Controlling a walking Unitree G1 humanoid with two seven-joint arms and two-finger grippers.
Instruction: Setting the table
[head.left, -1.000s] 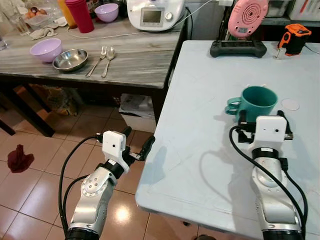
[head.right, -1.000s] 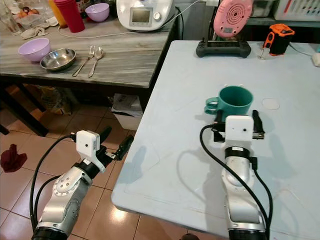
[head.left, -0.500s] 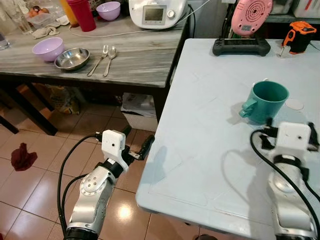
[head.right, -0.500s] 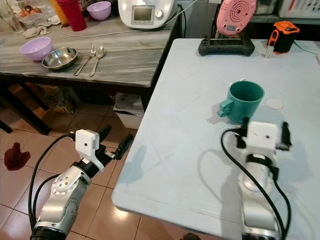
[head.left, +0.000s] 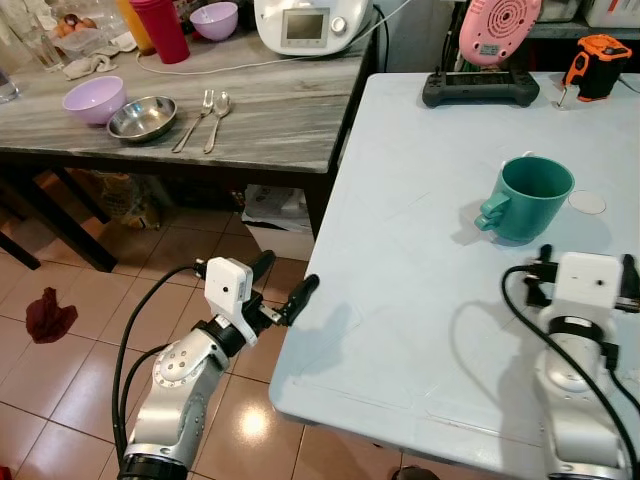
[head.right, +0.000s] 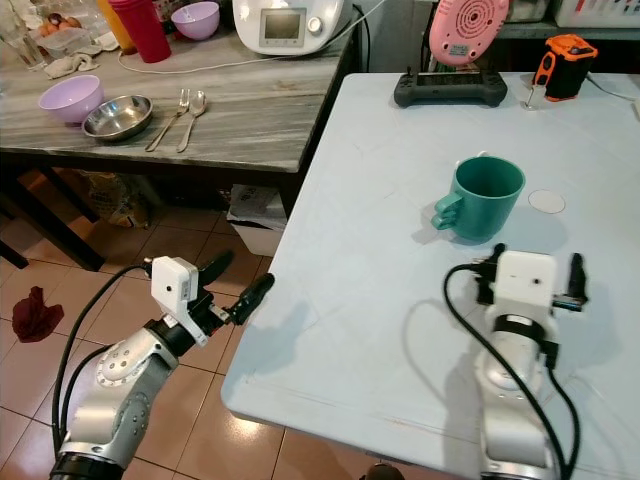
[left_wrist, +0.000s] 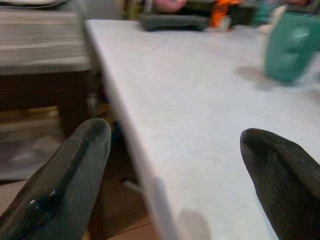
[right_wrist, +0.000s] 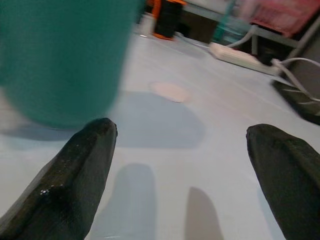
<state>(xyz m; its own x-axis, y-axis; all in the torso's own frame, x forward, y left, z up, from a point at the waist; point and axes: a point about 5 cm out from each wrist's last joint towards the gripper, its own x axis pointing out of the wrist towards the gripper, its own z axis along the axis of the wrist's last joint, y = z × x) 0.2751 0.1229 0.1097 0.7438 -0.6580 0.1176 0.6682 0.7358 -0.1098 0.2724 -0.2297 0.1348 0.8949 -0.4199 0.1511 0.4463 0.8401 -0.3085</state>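
One teal mug (head.left: 527, 197) stands upright on the white table (head.left: 400, 260); nothing visible inside. My right gripper (right_wrist: 180, 165) sits just in front of it, fingers wide. My left gripper (left_wrist: 175, 170) is likewise spread.

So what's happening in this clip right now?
A humanoid robot is setting a table. A teal mug stands upright on the pale blue table, and nothing is holding it. The right gripper sits just in front of the mug, fingers open and empty. The left gripper, also open, hovers off the table's near left edge. A fork, spoon, steel bowl and purple bowl wait on the grey wooden side table.
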